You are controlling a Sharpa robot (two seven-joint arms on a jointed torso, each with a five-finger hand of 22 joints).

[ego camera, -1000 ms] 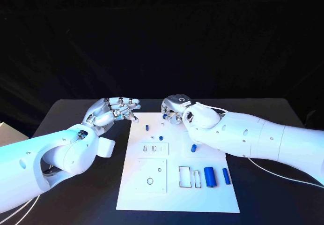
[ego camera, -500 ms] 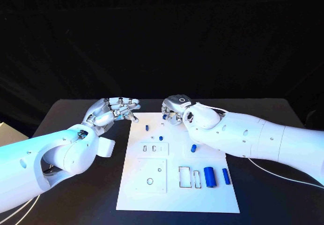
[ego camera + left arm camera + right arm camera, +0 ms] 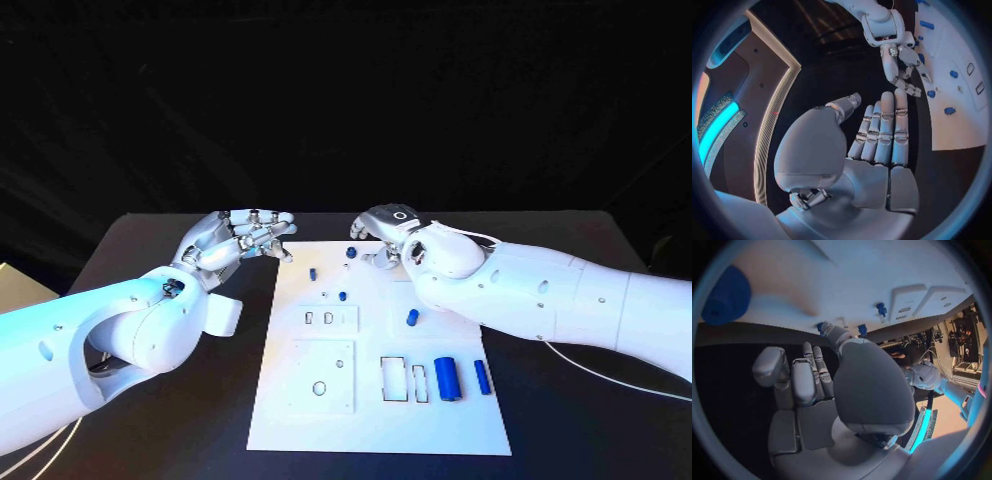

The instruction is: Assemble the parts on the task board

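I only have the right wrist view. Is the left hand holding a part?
Observer: No, the left hand holds nothing; thumb and fingers are apart.
Operator: Where is it?
Observer: Above the black table, beside the task board's far left corner.
Operator: What lies by the large cylinder?
Observer: A slim blue part lies beside the large blue cylinder, toward the board's right edge.

The left hand (image 3: 242, 236) is held raised with fingers together and nothing in them, while the right hand (image 3: 387, 234) is curled downward, its fingers (image 3: 814, 365) drawn in beside the thumb.
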